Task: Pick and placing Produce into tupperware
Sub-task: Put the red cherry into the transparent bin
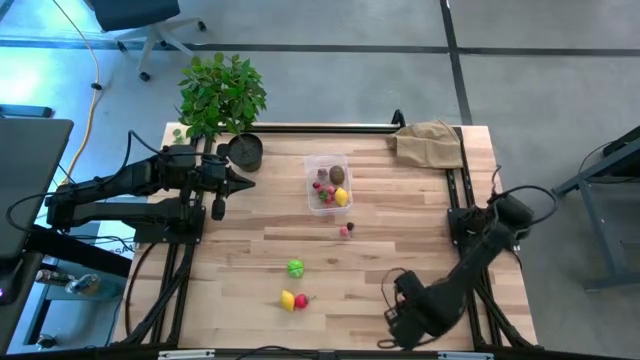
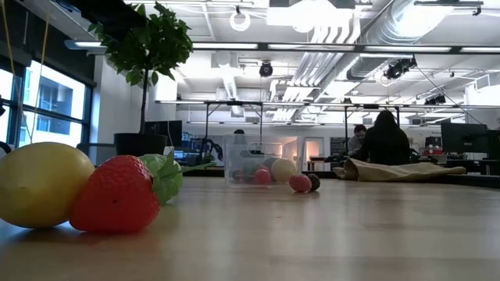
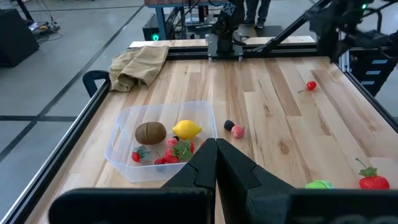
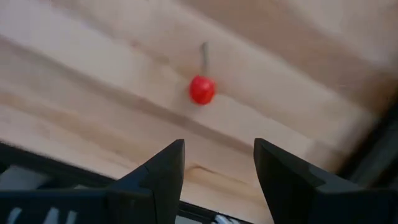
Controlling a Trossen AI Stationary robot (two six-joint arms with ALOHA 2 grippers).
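— Counting loose Produce? One lemon (image 1: 288,299), one strawberry (image 1: 302,300), one green fruit (image 1: 295,267), two berries (image 1: 346,230), one cherry (image 4: 202,89).
— Tupperware (image 1: 312,165) mid-table holds several pieces. Right gripper (image 4: 217,165) gapes empty above the cherry; left gripper (image 3: 215,163) pinched closed, empty.

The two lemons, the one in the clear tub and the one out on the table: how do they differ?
The lemon in the tub lies inside the tupperware, between a brown kiwi and red berries. The loose lemon lies on the bare wooden table near its front edge, right beside a strawberry. The first is already packed; the second is not yet picked up. Both are yellow toy fruit, and neither is held by an arm.
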